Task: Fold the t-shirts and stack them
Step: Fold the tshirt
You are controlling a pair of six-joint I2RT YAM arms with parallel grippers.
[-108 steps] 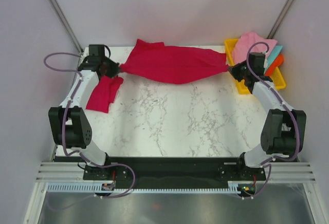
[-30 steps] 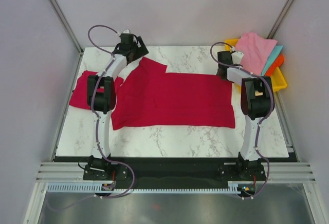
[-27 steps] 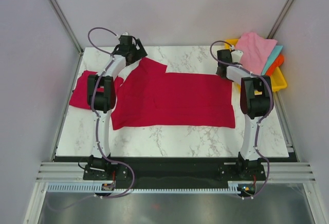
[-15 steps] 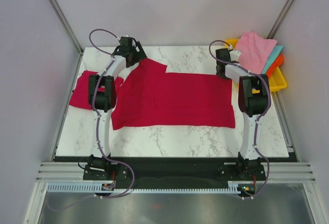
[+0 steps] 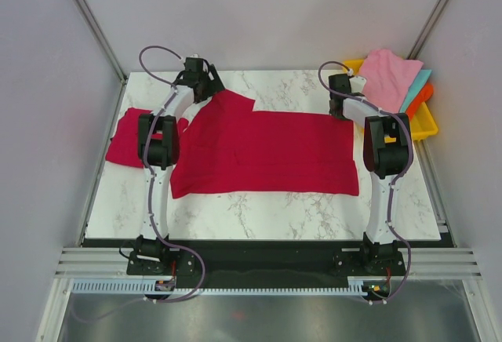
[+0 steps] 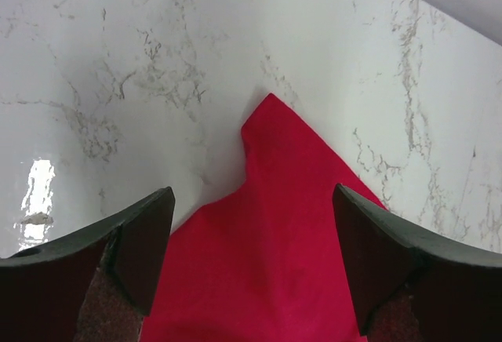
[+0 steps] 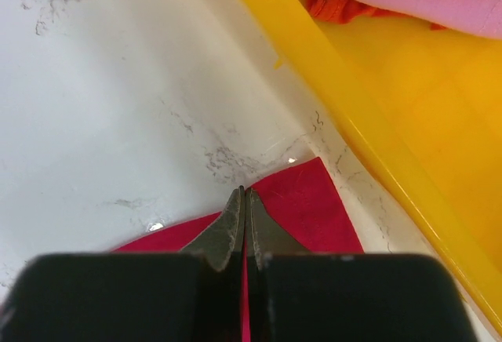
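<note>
Lying spread flat across the middle of the marble worktop point(image 5: 274, 212) is one crimson t-shirt point(image 5: 267, 150), while a second t-shirt point(image 5: 124, 140) sits at the left edge, partly hidden by the left arm. The left pincer point(image 6: 251, 198) stands wide open over the spread shirt's far left corner, one finger on each side of the pointed tip. The right pincer point(image 7: 244, 197) is closed, its tips at the far right corner; whether cloth is pinched cannot be told. Just beside that corner sits a yellow tray point(image 7: 329, 83) holding pink cloth point(image 5: 388, 71).
</note>
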